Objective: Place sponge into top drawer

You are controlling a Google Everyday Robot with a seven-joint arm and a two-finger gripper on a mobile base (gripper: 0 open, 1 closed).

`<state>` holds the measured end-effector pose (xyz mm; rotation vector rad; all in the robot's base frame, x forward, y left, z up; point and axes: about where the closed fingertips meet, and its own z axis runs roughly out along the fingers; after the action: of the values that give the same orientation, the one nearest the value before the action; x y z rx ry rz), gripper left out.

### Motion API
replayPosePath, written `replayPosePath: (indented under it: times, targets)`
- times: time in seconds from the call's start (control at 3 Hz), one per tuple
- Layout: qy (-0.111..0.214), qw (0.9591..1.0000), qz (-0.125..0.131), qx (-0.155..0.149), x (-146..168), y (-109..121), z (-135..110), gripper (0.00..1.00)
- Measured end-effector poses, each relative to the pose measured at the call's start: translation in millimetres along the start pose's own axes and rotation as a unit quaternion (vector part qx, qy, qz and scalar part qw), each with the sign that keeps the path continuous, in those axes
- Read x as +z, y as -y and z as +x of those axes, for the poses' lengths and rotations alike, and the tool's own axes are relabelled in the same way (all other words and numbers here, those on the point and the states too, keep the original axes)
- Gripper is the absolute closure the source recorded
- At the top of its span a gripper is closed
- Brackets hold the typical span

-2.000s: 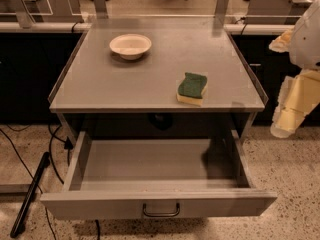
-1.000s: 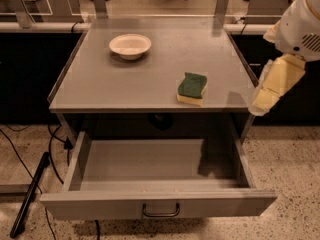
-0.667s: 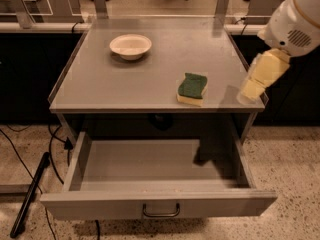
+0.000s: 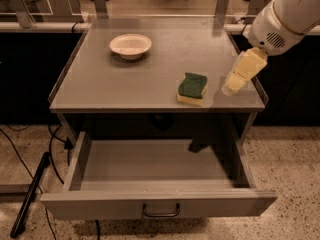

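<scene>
Gripper (image 4: 233, 86) is hovering right of centre frame, just beside the sponge (image 4: 192, 87) and apart from it, over the table's (image 4: 125, 81) front right corner. It is carrying nothing; how wide it is set I cannot tell.

Sponge is lying flat, green side up, near the table's front edge. Drawer (image 4: 150, 204) is standing pulled out below, across the lower frame.

Step judged: closing in for the grasp. It is likely going best by centring over the sponge, coming straight down, gripping its foam sides, then lifting clear of the edge before lowering.

Arm is running off the upper right. Drawer's rear is sitting in shadow under the table.
</scene>
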<state>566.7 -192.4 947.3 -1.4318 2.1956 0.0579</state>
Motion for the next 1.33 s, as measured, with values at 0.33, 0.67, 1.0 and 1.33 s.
replayPosePath:
  times: [0.33, 0.67, 1.0, 1.33]
  targets:
    - [0.031, 0.9993, 0.005, -0.022, 18.2, 8.0, -14.5, 0.00]
    - [0.031, 0.9993, 0.005, -0.021, 19.0, 8.0, -13.4, 0.00]
    - [0.045, 0.9986, 0.005, -0.027, 29.6, 9.4, -8.9, 0.00]
    - [0.065, 0.9970, -0.004, -0.041, 45.1, 10.3, -9.9, 0.00]
